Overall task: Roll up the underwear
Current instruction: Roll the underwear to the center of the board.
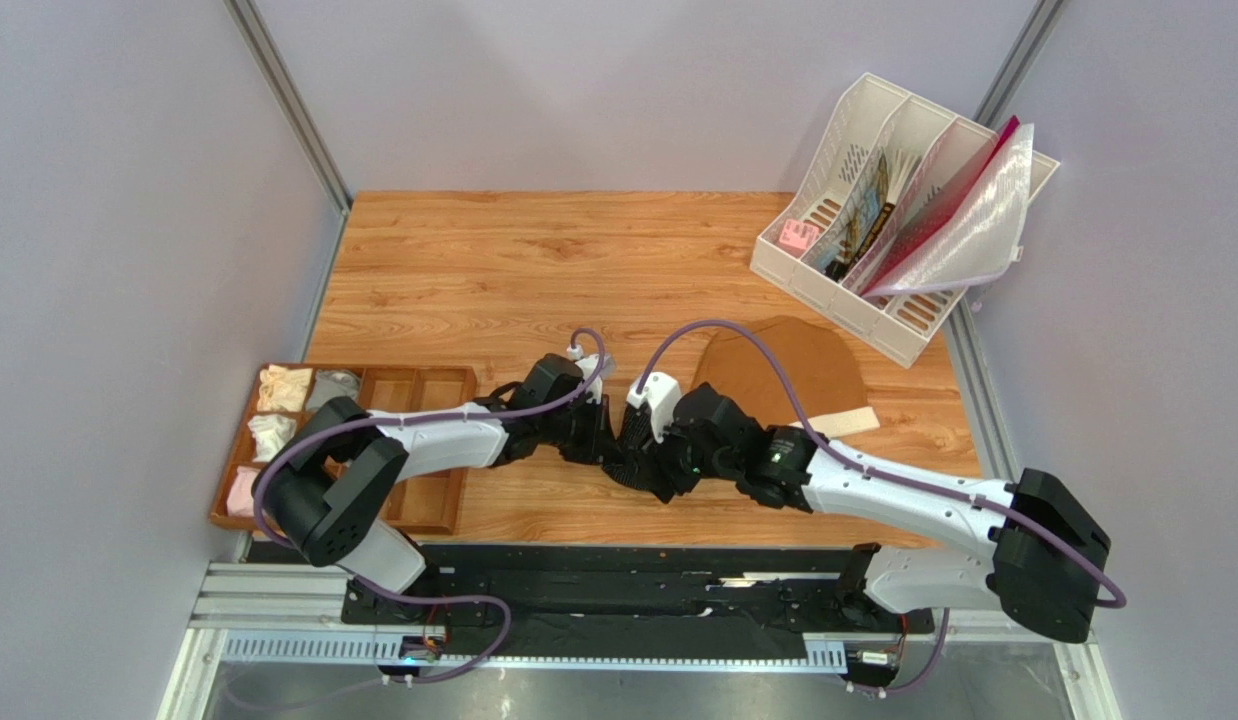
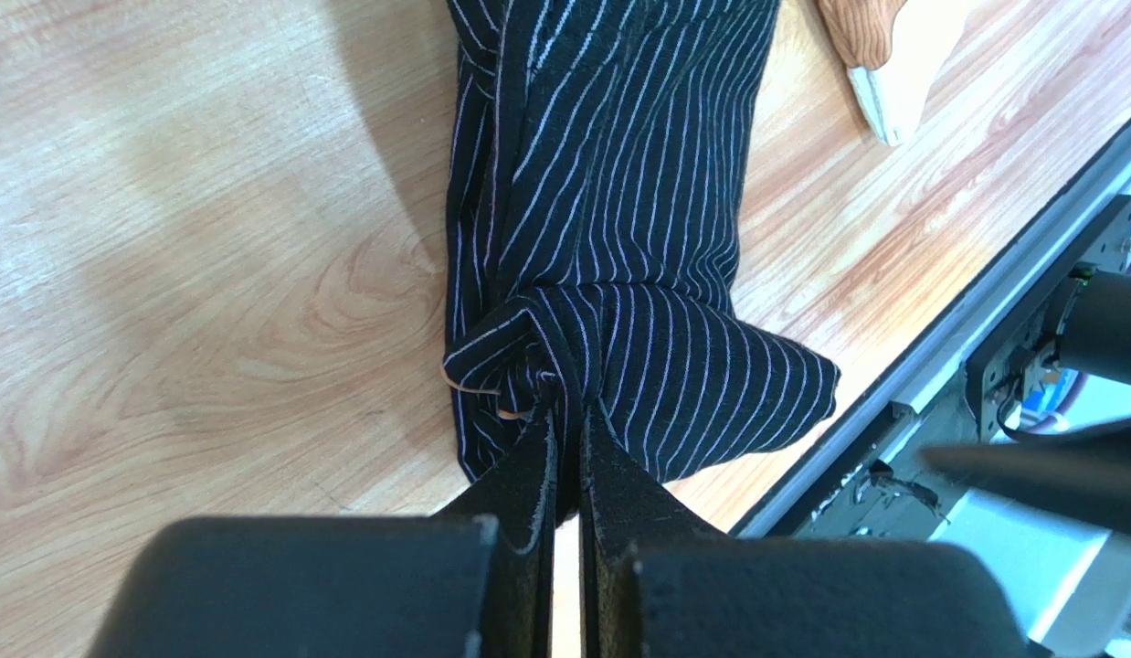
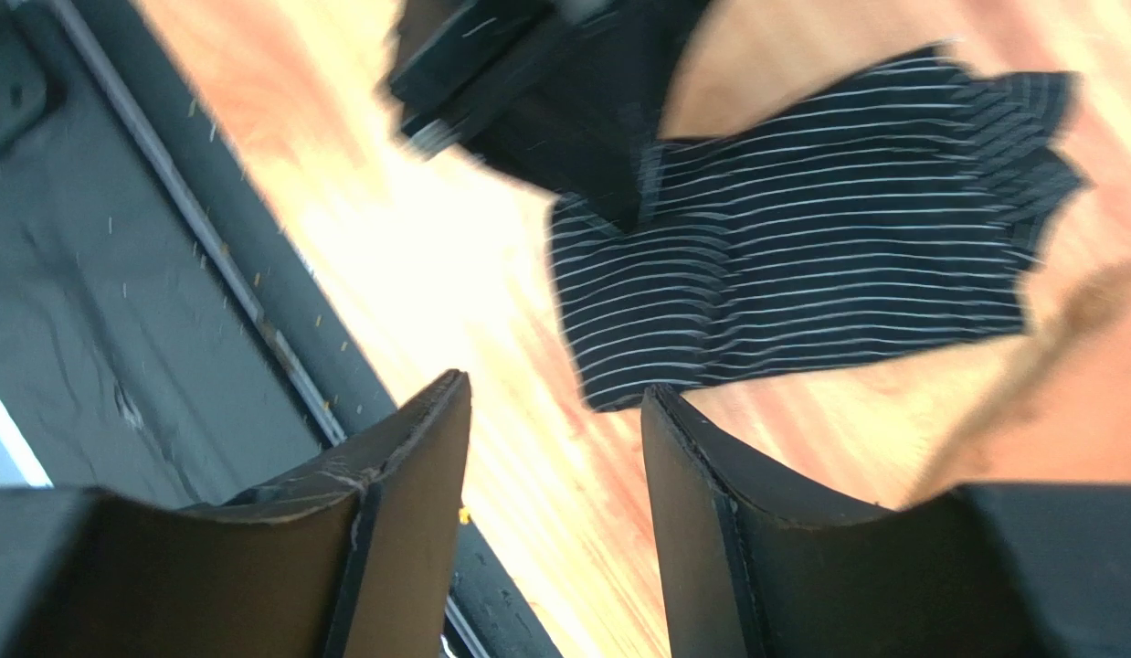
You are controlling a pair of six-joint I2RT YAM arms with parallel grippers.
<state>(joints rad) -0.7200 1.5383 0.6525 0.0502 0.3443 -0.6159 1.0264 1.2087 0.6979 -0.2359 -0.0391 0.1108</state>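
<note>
At centre of the left wrist view, the black soft-fabric underwear with fine pale stripes [image 2: 626, 178] lies on the light wooden table [image 2: 187, 274], running from the top edge down to mid-frame. The left gripper [image 2: 564, 405] is pinched tight on a bunched fold at its lower end. In the right wrist view, the right gripper [image 3: 557, 411] hovers clear of the fabric, fingers spread, holding nothing; the underwear sits at upper right there.
</note>
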